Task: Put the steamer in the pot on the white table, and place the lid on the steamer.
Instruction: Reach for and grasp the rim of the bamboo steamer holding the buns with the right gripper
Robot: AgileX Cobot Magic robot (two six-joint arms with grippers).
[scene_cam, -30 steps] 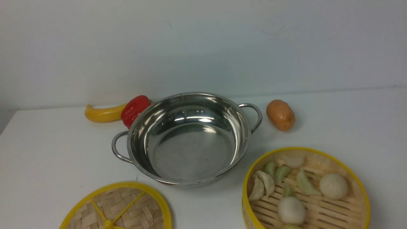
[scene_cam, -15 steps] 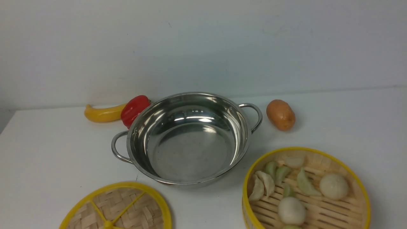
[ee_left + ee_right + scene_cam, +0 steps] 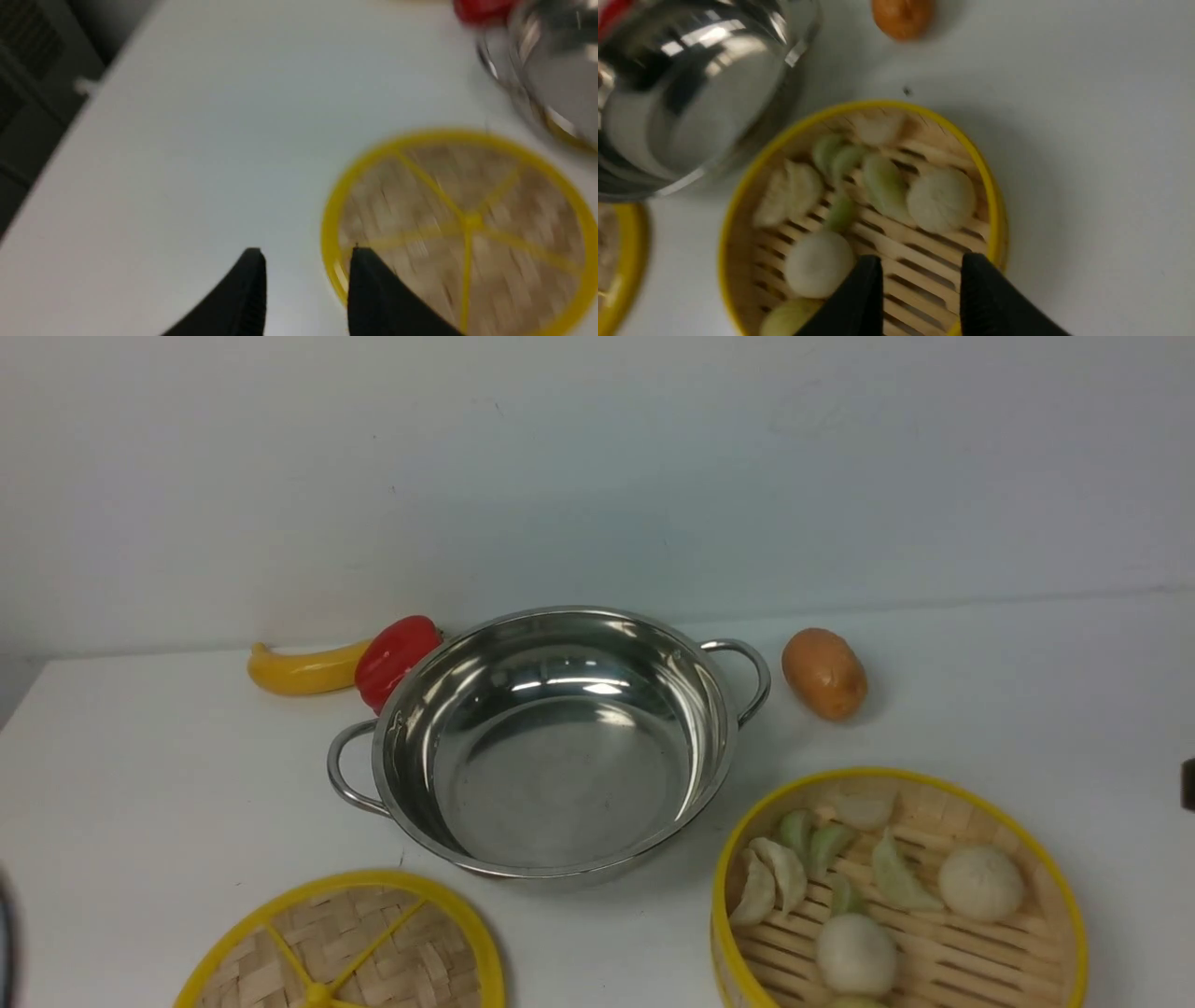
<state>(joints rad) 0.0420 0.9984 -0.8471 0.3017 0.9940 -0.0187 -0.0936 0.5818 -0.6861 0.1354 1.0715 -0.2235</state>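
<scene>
- Front view: we see the pot (image 3: 560,775) standing empty near the middle of the white table (image 3: 140,784), one loop handle toward the near left and one toward the far right
- The steamer (image 3: 896,773) sits on the table at the pot's near right, close to it but apart; dumplings (image 3: 775,882) and round buns (image 3: 980,882) lie on its slatted floor
- The lid (image 3: 373,933) lies flat on the table at the pot's near left, knob upward, partly cut by the frame edge
- Behind the pot on the left we note a banana (image 3: 303,670) and a red pepper (image 3: 397,658), the pepper just beside the pot's rim; a potato (image 3: 823,672) lies at its far right
- Left wrist view (blurred): the left gripper (image 3: 306,261) has its jaws parted and grips nothing; one finger overlaps the lid's yellow rim, the other is over bare table, and neither touches
- Right wrist view: the right gripper (image 3: 922,263) is likewise spread and empty, above the steamer's slats near its rim
</scene>
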